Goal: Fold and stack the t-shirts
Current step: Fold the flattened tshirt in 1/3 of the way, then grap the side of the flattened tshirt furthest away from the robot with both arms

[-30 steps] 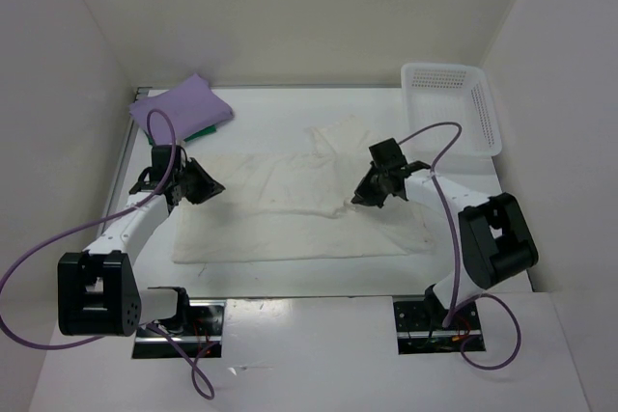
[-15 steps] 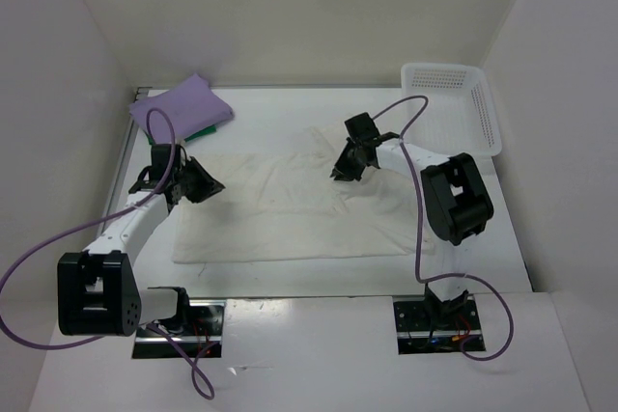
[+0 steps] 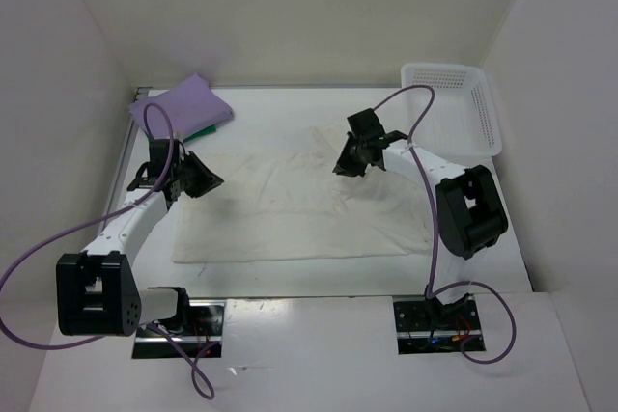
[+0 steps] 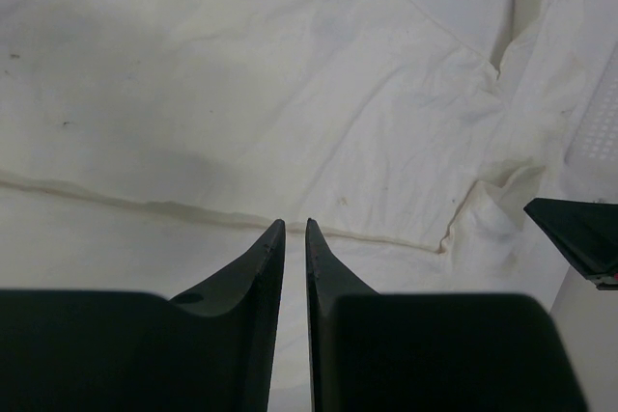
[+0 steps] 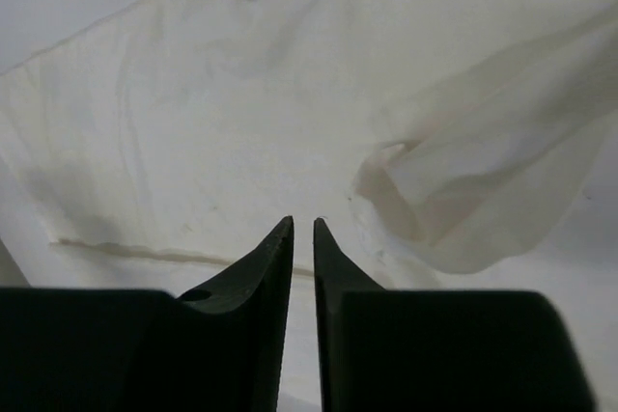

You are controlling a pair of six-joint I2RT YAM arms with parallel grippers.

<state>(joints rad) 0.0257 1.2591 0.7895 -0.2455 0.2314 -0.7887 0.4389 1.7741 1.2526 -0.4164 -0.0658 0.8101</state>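
The cream-white t-shirt (image 3: 290,205) lies spread flat across the middle of the table, its near part folded into a straight edge. It fills the left wrist view (image 4: 290,94) and the right wrist view (image 5: 193,123), where a rumpled sleeve (image 5: 483,200) shows. The folded lavender t-shirt (image 3: 182,105) lies at the back left on the green t-shirt (image 3: 203,131), of which only an edge shows. My left gripper (image 3: 200,180) (image 4: 292,224) is shut and empty over the shirt's left edge. My right gripper (image 3: 350,163) (image 5: 301,221) is shut and empty over the shirt's far right part.
A white perforated basket (image 3: 454,103) stands at the back right; its edge shows in the left wrist view (image 4: 603,113). White walls close in the table on three sides. The arm bases sit at the near edge.
My right gripper has moved left and toward the back, from the shirt's right side to its far middle. My left gripper has shifted slightly toward the back. The cream-white shirt's right part has shifted; the other shirts lie as before.
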